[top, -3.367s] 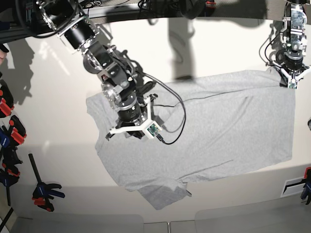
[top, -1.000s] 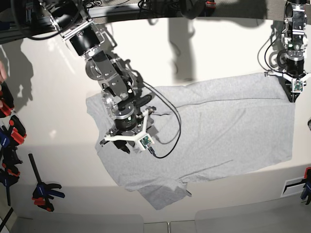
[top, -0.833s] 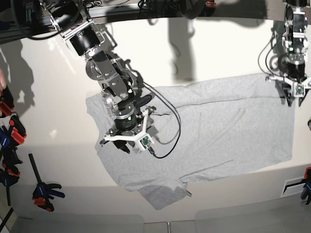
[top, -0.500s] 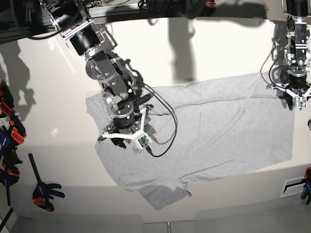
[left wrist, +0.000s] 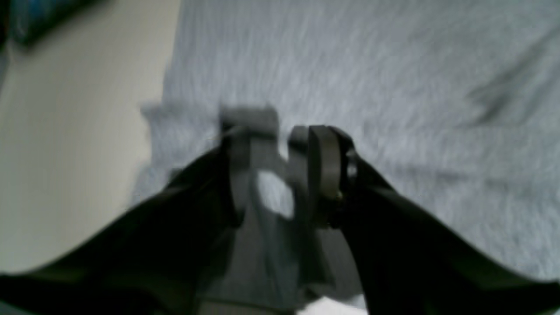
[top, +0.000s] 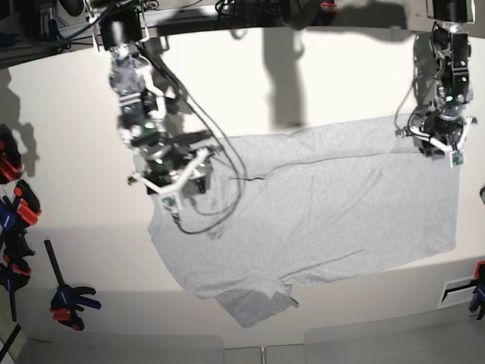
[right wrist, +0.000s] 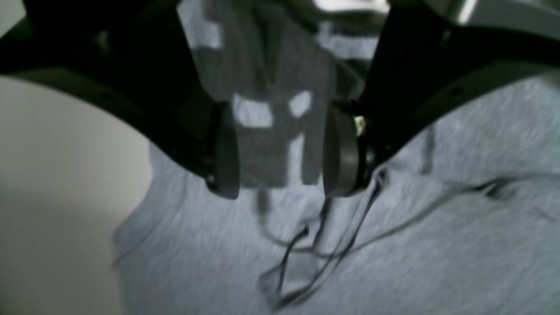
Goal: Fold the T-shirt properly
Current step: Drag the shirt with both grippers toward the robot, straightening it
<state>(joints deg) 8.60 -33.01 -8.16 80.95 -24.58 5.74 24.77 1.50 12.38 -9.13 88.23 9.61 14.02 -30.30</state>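
The grey T-shirt lies spread plain side up on the table, with one sleeve hanging near the front edge. My right gripper hovers over the shirt's left edge. In the right wrist view it is open and empty, with the shirt below it. My left gripper is over the shirt's upper right corner. In the blurred left wrist view it has its fingers almost together above the cloth, close to the shirt's edge, and grey cloth shows between them.
A black cable hangs from the right arm and loops over the shirt; it also shows in the right wrist view. Red and black clamps sit along the left edge. The cream table ends just below the shirt's lower hem.
The right-wrist arm has swung left and up, from over the shirt's chest to its left edge. The left-wrist gripper has shifted slightly left and up at the right corner. The shirt lies as before.
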